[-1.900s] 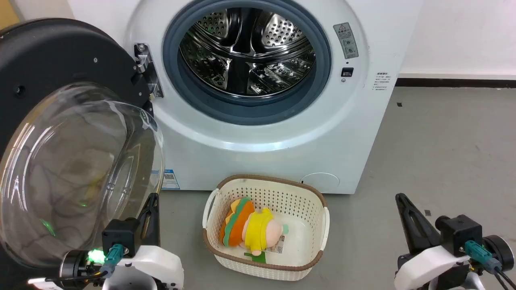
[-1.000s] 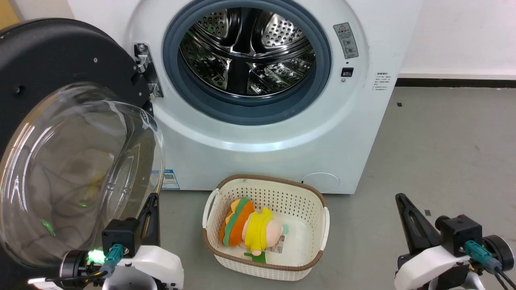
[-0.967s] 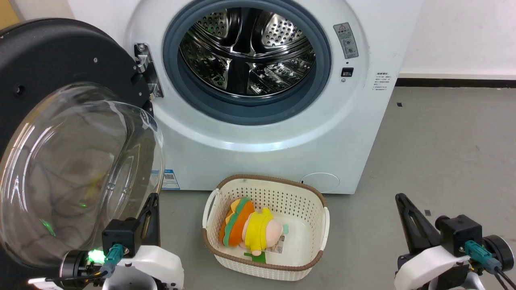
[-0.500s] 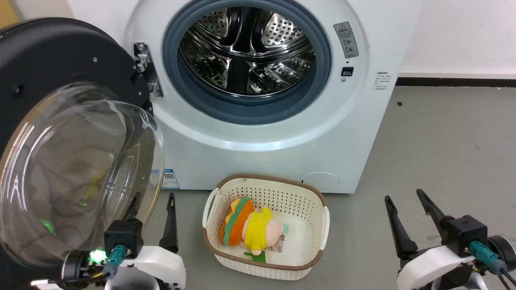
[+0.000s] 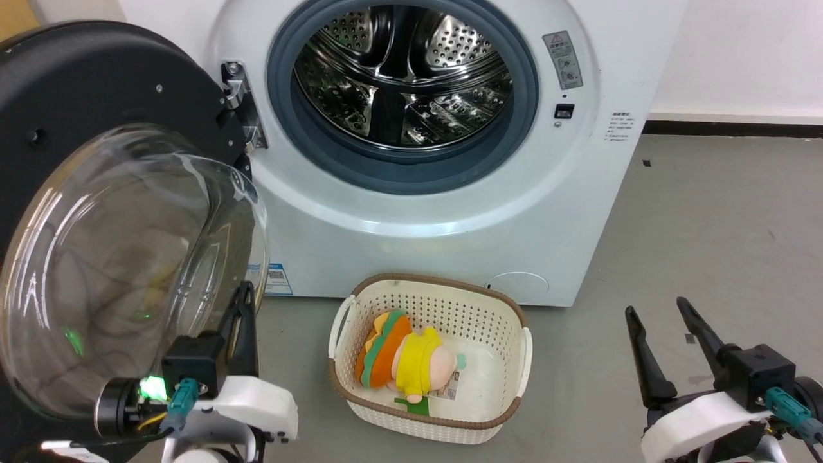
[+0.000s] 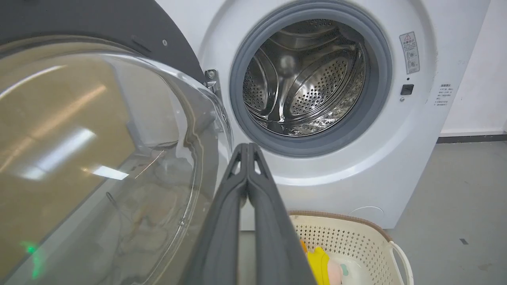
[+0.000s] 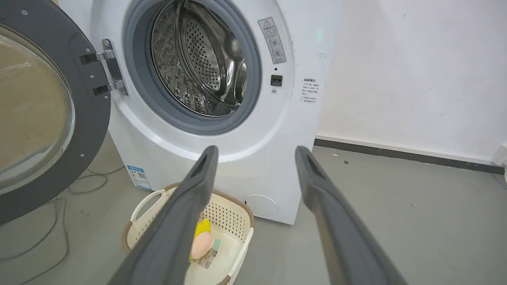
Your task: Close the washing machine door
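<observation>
The door (image 5: 96, 77) hangs wide open on its hinge, left of the machine (image 5: 450, 218). My left gripper (image 5: 242, 321), jaws clenched together, sits just beside the glass bowl. The right gripper (image 5: 656, 312) is spread and holds nothing. I'd hook the door's outer rim and sweep it steadily around the hinge, clear of the basket (image 5: 514, 315).

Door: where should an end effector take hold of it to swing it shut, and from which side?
On the door, probably the black rim at its free edge, opposite the hinge, coming from the robot's left, behind it. The door hangs wide open, bowl facing the robot, and that bulging glass offers no purchase. The left end effector, shut, is nearest.
</observation>
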You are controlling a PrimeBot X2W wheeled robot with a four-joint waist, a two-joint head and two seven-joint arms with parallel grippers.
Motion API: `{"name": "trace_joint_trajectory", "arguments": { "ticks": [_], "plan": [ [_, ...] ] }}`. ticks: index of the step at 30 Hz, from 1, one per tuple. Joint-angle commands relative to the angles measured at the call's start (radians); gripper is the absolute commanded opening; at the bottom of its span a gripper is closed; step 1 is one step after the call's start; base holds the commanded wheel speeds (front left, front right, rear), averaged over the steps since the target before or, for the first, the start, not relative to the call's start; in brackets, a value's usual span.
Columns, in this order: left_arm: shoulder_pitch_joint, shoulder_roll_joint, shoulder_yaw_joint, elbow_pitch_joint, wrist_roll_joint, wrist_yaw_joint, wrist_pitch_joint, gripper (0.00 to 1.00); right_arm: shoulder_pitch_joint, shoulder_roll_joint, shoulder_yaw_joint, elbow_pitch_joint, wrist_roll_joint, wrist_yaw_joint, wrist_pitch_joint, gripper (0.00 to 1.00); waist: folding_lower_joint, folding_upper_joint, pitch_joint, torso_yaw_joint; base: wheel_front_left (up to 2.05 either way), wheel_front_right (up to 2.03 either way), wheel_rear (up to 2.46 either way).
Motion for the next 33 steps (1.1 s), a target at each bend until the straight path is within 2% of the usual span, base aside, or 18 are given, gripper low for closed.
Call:
{"name": "trace_joint_trajectory", "arguments": {
  "ticks": [1,21,33],
  "plan": [
    [-0.028,0.011,-0.004,-0.015,0.002,0.005,-0.010,0.00,-0.002,0.001,-0.008,-0.006,0.010,0.000,-0.012,1.00,-0.0001,0.0000,0.003,0.007,0.00,0.00,0.00],
    [-0.185,0.047,0.036,-0.153,-0.029,-0.005,-0.050,0.00,-0.010,0.002,-0.042,-0.020,0.024,0.000,-0.051,1.00,-0.0001,0.0000,0.035,0.110,0.00,0.00,0.00],
    [-0.310,0.064,0.161,-0.183,-0.099,-0.069,-0.075,0.00,-0.007,0.003,-0.065,-0.020,0.030,0.000,-0.076,1.00,-0.0001,0.0000,0.048,0.199,0.00,0.00,0.00]
  ]
}}
